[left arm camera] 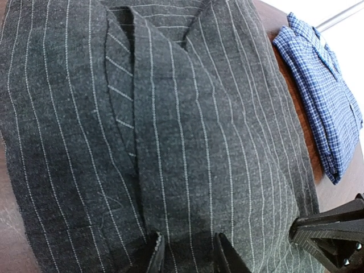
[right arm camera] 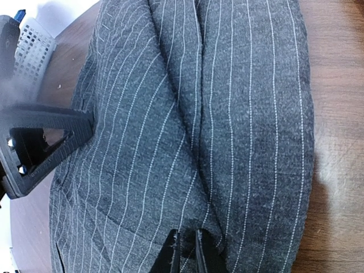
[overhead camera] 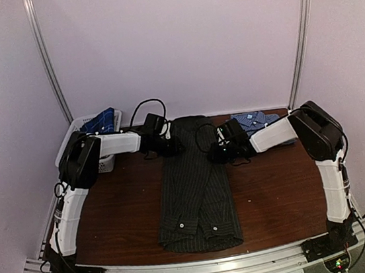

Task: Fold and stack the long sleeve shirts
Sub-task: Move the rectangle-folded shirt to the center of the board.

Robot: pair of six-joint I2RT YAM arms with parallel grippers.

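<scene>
Top external camera sits high behind the arm bases, angled down and forward over the whole table (overhead camera: 270, 199), with the pinstriped shirt (overhead camera: 196, 195) mid-frame. Left wrist camera rides close above the left end effector (left arm camera: 187, 257) and looks right across the cloth toward the blue check shirt (left arm camera: 321, 96). Right wrist camera is equally close over the right end effector (right arm camera: 186, 255) and looks left toward the basket (right arm camera: 31, 54). All three views share the pinstriped shirt's far end.

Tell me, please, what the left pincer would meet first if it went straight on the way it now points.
The charcoal-black pinstriped cloth shirt: the left pincer points straight down into it and seems to touch the cloth, though depth is unclear.
</scene>
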